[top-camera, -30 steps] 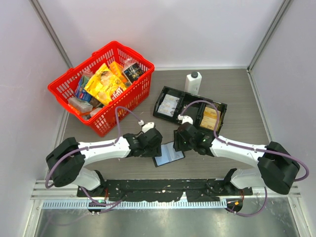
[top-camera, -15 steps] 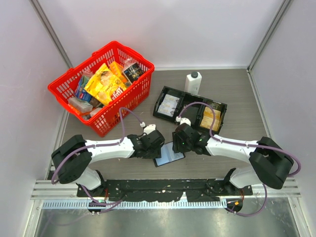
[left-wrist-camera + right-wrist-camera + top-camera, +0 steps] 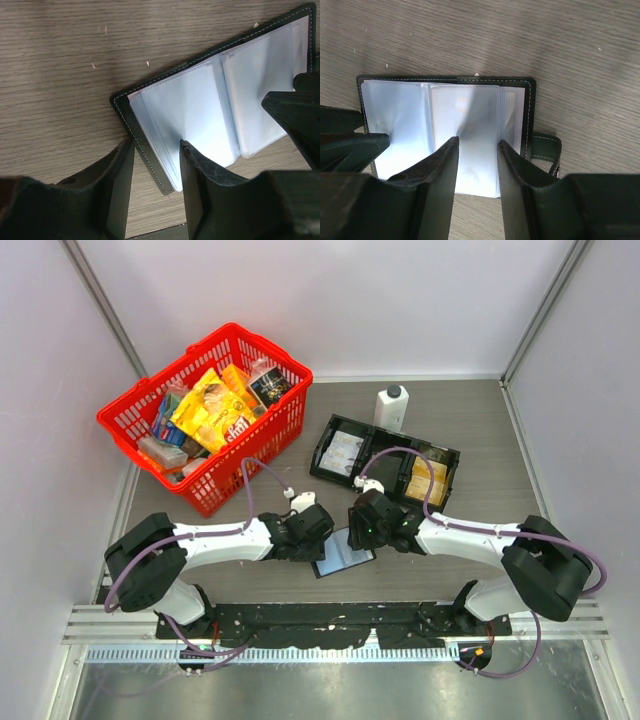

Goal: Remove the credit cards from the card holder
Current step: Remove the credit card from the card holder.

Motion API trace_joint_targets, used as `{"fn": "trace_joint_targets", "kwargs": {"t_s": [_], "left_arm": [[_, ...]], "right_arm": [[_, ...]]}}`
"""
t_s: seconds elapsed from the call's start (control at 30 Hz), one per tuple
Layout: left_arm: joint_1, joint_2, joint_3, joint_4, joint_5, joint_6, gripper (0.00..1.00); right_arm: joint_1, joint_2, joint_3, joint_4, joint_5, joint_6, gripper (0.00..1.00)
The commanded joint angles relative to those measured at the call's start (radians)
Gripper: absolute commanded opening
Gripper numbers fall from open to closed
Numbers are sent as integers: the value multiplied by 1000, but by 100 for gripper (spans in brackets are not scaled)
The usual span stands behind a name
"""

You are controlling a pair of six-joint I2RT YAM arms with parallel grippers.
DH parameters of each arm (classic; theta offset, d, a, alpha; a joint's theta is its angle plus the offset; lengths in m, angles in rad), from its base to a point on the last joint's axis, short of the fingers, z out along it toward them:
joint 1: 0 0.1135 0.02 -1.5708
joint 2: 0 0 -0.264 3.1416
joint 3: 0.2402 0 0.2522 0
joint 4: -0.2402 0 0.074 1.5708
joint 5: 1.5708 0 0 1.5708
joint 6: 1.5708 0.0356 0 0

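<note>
The card holder [image 3: 343, 553] lies opened flat on the counter [image 3: 480, 440], black stitched cover down and pale blue sleeves up. One half sits under the left gripper [image 3: 155, 150], the other under the right gripper [image 3: 477, 145], with the snap tab [image 3: 545, 147] just beside it. A pale credit card [image 3: 465, 120] seems tucked in that sleeve, though glare blurs it.

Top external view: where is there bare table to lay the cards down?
Bare wood: right of the black tray up to the wall; the far strip behind tray and white bottle; the near strip between card holder and black base plate. Crowded: the centre, where left claw and right claw sit over the holder, and around the red basket.
</note>
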Motion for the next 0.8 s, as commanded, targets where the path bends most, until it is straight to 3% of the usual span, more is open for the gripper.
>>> {"fn": "trace_joint_targets", "kwargs": {"t_s": [0.0, 0.4, 0.77], "left_arm": [[-10, 23, -23, 57, 10, -26, 44], [-10, 18, -36, 71, 10, -35, 44], [-9, 9, -42, 72, 4, -43, 44]], "right_arm": [[2, -8, -11, 82, -71, 23, 39], [1, -92, -11, 154, -203, 51, 20], [1, -126, -8, 207, -300, 65, 19]]}}
